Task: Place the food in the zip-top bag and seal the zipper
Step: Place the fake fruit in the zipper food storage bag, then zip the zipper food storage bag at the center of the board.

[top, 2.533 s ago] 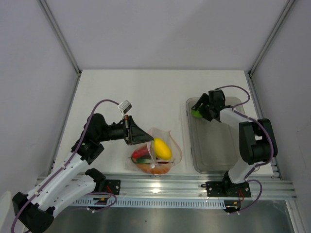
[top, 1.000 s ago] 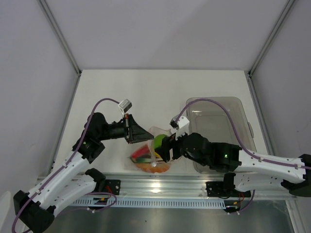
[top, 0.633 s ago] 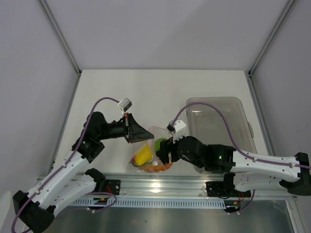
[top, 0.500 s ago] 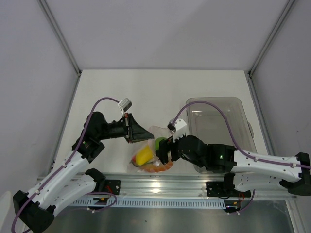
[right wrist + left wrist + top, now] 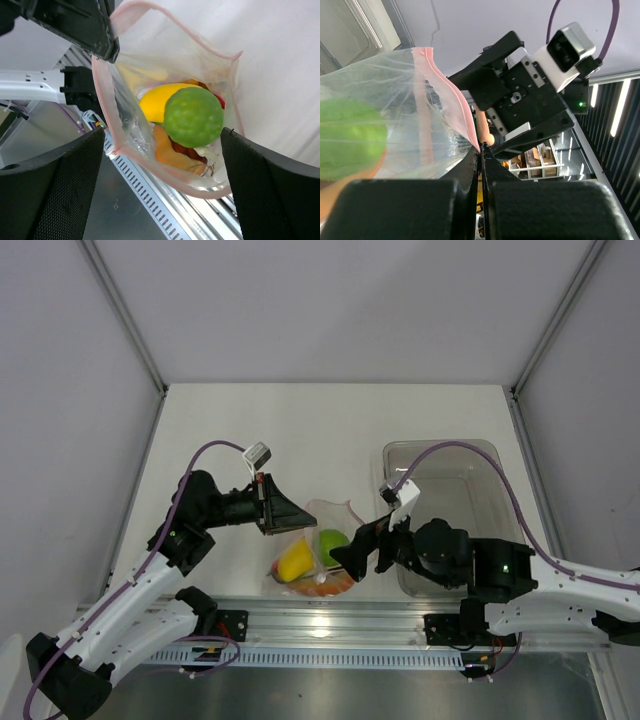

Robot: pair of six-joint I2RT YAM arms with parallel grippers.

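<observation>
Now the left gripper [image 5: 481,152] clamps tight on the zipper [image 5: 454,92] of the zip-top bag [image 5: 338,518], low in the middle of the top view, while the right gripper [image 5: 352,551] hangs spread wide and empty just right of it, the green round fruit [image 5: 193,116] lying inside.

The left arm [image 5: 140,580] is stretched toward the zip-top bag [image 5: 335,512] from its left, and the left gripper [image 5: 481,149] is clamped on the bag's rim (jaws pressed fully together). The right gripper [image 5: 357,545] is poised just right of the bag, jaws spread wide, with its forearm [image 5: 560,585] laid low.
</observation>
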